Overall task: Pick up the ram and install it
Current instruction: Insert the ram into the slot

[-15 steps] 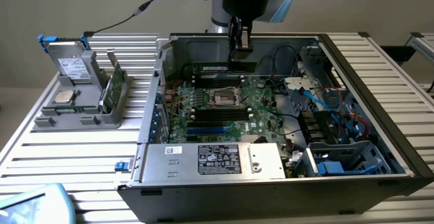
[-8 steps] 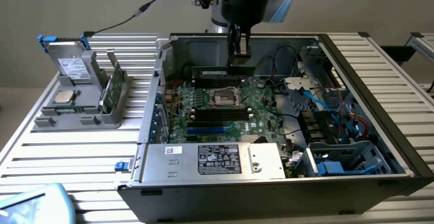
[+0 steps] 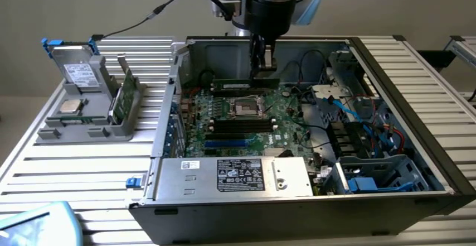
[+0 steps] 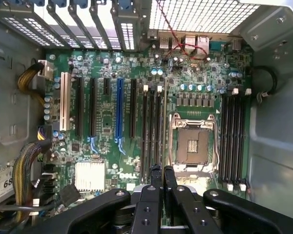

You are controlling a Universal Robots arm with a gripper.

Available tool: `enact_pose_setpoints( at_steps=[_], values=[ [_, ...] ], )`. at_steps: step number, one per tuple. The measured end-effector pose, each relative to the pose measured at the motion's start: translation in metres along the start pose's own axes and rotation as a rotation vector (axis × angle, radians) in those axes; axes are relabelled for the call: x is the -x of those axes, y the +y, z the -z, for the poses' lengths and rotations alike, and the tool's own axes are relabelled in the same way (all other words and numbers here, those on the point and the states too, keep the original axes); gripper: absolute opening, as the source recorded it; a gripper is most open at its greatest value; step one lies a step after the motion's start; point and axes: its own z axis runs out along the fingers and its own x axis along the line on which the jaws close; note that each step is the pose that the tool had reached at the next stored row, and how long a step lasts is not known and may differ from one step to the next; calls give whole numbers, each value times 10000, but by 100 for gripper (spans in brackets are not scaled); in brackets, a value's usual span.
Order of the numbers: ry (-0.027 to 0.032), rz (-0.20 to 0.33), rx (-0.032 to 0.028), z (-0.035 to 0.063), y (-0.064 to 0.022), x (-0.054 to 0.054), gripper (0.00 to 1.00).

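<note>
- One pincer (image 3: 262,73) hangs inside the open computer case (image 3: 425,129), and its jaws are clamped on the ram (image 3: 232,83).
- The ram is gripped from above and lies level below the pincer, in the air over the motherboard (image 3: 286,126); it is not seated in a slot.
- Lower than the pincer is the processor socket (image 3: 246,107), and just beyond it, nearer to the exterior camera, lie black memory slots (image 3: 238,126).
- In the wrist view the two fingers (image 4: 151,195) stand close together above the board, between the socket (image 4: 193,144) and a row of long slots (image 4: 151,126).
- Well apart from the pincer, toward the exterior view's left, a grey holder (image 3: 52,131) stands on the slatted worktop (image 3: 82,168). It carries a boxy drive (image 3: 80,74), a silver chip (image 3: 71,106) and a green stick (image 3: 126,92).
</note>
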Motion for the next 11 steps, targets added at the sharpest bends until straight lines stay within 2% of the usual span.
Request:
enact_pose_setpoints(
  at_steps=[11],
  values=[
    [8,130,6,-198,-25,-9,13]
  ],
)
